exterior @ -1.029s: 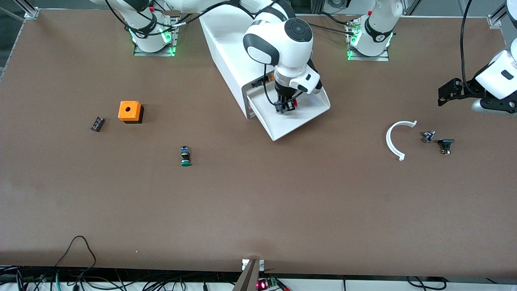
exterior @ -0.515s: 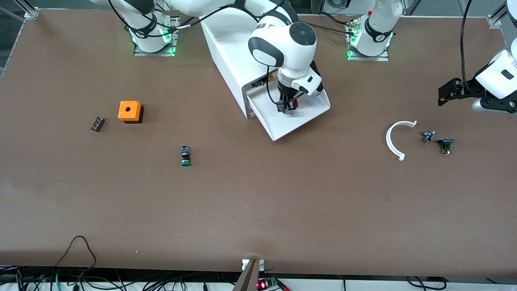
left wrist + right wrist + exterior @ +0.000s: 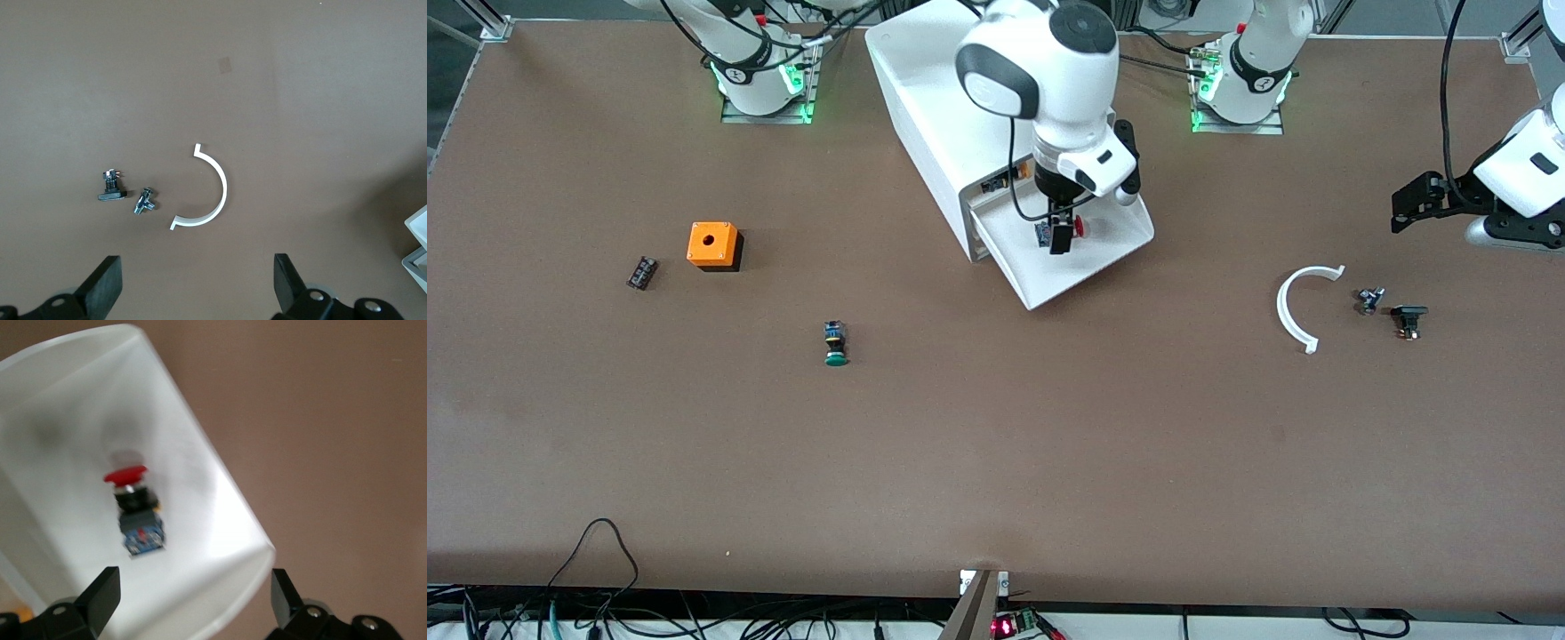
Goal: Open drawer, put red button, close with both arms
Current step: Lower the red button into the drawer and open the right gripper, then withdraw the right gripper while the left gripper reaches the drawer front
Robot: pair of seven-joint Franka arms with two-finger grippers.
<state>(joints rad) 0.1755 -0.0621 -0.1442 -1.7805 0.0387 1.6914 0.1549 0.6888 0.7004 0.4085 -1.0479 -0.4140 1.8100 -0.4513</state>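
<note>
Sitting in the pulled-out drawer [image 3: 1080, 258] is the red button [image 3: 1060, 229], lying on its side on the smooth white plastic floor. Round glossy red mushroom cap, short black collar, then a blue boxy end – the right wrist view shows it really clearly [image 3: 135, 510]. Nothing else is in that tray as far as I can see. The drawer itself is a wide shallow tray with a flared front lip [image 3: 227, 587], sticking out of the big white boxy cabinet [image 3: 938, 116] toward the front camera. The tier above it has a small orange-and-black piece [image 3: 1007, 180] peeking out.

The right gripper [image 3: 1059, 233] hangs just over the button, above the drawer, fingers spread wide and holding nothing; in its wrist view both black fingertips [image 3: 100, 593] sit well apart either side of the tray.

The left gripper [image 3: 1414, 206] waits up over the left arm's end of the table, black fingers [image 3: 103, 290] also spread apart and empty. Under it on the matte brown table [image 3: 996, 444]: a thin white plastic half-ring [image 3: 1298, 307], plus two small dark metal bits [image 3: 1369, 300] and [image 3: 1408, 318] beside it.

Toward the right arm's end there's a green-capped button [image 3: 836, 343] on its side, an orange box with a round hole on top [image 3: 713, 244], and a small black block [image 3: 641, 272].
</note>
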